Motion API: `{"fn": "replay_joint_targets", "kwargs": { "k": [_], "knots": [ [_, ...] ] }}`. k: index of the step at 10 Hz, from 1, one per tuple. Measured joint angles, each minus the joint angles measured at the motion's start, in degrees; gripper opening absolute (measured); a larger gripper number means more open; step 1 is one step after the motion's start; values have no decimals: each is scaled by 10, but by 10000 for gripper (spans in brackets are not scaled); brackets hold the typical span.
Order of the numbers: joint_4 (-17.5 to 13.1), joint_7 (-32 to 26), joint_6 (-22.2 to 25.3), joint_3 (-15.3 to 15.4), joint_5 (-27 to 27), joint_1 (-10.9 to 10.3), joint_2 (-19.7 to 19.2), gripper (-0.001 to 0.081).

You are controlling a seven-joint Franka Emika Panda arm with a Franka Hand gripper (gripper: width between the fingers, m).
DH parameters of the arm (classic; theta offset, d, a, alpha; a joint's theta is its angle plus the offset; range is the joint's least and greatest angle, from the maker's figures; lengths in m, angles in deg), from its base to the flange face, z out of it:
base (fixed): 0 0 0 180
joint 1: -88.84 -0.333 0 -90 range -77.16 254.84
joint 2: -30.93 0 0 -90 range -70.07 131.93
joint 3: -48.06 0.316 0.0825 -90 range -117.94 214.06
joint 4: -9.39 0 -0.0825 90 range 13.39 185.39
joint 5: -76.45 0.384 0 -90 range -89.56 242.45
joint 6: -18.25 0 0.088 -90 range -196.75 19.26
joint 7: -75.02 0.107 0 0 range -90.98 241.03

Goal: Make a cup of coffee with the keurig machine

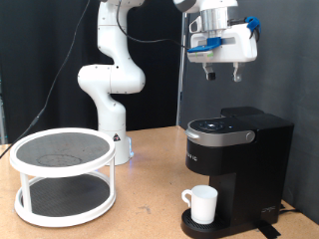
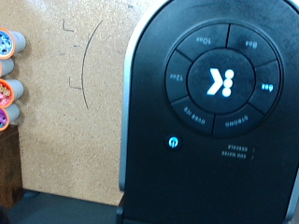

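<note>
The black keurig machine (image 1: 237, 149) stands on the wooden table at the exterior view's right, with its lid down. The white cup (image 1: 202, 204) stands on its round drip base (image 1: 209, 227) under the spout, handle towards the exterior view's left. My gripper (image 1: 222, 72) hangs well above the machine's lid, with its fingers pointing down, apart, and nothing between them. The wrist view looks straight down on the machine's top (image 2: 220, 84), with a lit round button panel and a small blue power light (image 2: 171, 142). The fingers do not show in the wrist view.
A white two-tier round rack (image 1: 62, 174) with dark mesh shelves stands at the exterior view's left. Several coffee pods (image 2: 7, 44) line one edge of the wrist view beside the machine. The robot's base (image 1: 112, 110) stands behind the rack. A black curtain hangs behind.
</note>
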Motion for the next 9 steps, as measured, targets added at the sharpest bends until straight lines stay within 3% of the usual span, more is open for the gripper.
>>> {"fn": "replay_joint_targets", "kwargs": {
  "k": [7, 9],
  "knots": [
    [42, -8, -2, -1, -10, 2, -1, 734],
    [51, -13, -4, -2, -10, 2, -2, 483]
  ]
}}
